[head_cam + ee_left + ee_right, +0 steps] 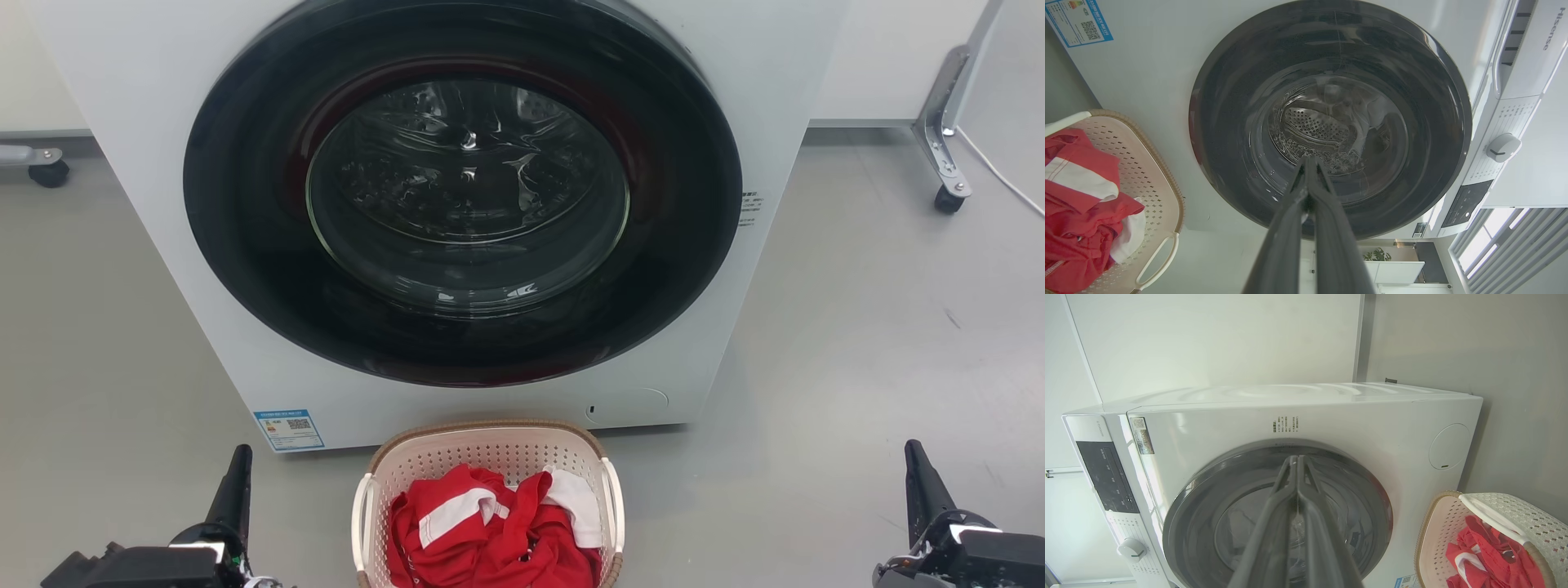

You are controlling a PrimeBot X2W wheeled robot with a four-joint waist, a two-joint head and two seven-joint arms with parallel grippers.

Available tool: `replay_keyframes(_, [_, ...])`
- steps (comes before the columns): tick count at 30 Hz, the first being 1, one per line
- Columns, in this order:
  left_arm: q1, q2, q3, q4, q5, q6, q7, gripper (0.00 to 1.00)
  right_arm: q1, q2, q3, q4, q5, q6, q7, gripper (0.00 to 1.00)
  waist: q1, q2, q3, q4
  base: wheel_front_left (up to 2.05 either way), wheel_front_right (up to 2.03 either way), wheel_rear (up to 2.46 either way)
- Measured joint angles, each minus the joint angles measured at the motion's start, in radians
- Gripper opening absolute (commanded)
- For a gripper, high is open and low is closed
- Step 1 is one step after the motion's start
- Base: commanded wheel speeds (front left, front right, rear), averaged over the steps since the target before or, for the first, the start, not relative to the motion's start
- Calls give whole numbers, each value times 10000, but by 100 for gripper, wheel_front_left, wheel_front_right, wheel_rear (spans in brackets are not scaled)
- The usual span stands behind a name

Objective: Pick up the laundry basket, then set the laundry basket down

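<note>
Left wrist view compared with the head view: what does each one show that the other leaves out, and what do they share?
The left wrist view adds the washer's white control knob, its dark control panel and the drawer marked Hisense. The head view adds the right gripper at lower right and a castor wheel on a metal leg. Both show the closed washer door, the laundry basket holding red and white clothes in front of the washer, the blue label, and the left gripper, fingers together.
</note>
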Motion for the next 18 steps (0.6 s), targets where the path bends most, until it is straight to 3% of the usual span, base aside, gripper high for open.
replay_keyframes(18, [0, -4, -2, 0, -2, 0, 0, 0, 0, 2, 0, 0, 2, 2, 0, 0, 0, 0, 1, 1, 0, 0, 0])
